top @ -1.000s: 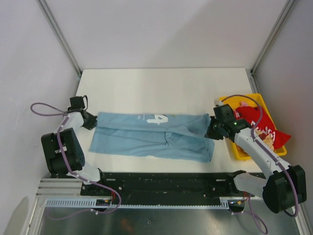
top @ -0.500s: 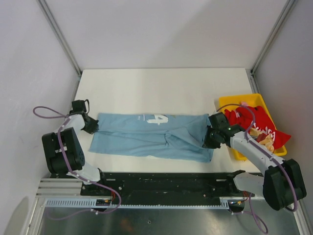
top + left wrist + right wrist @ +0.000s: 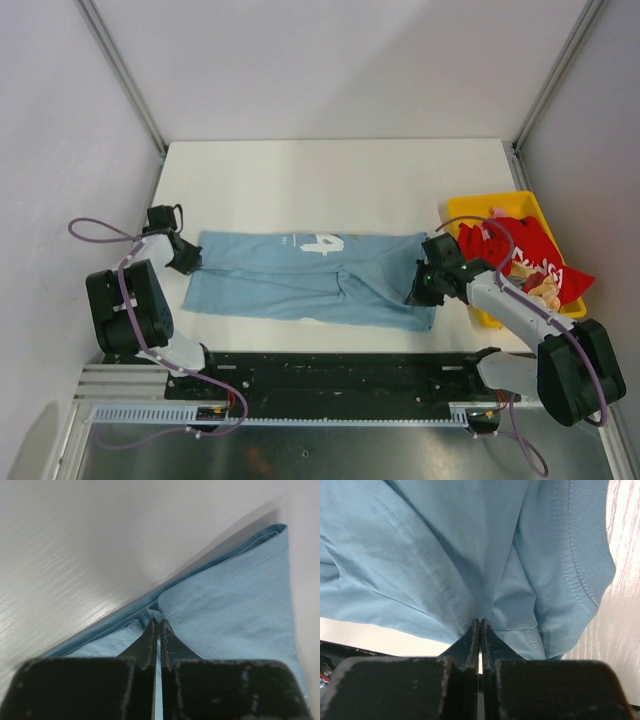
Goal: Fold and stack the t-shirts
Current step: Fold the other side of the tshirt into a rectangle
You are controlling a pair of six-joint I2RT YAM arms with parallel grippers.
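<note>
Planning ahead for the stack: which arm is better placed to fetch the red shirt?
Right. The right gripper, shut on the blue shirt, sits beside the yellow bin holding the red shirt; the left gripper pinches the opposite end.

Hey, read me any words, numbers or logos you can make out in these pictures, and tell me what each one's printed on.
"4": a large white figure, as best it reads, on the light blue t-shirt.
Small white mark just left of it: too small to read.
White lettering on the red t-shirt in the yellow bin: crumpled and blurred, unreadable.
Both wrist views: no text.
</note>
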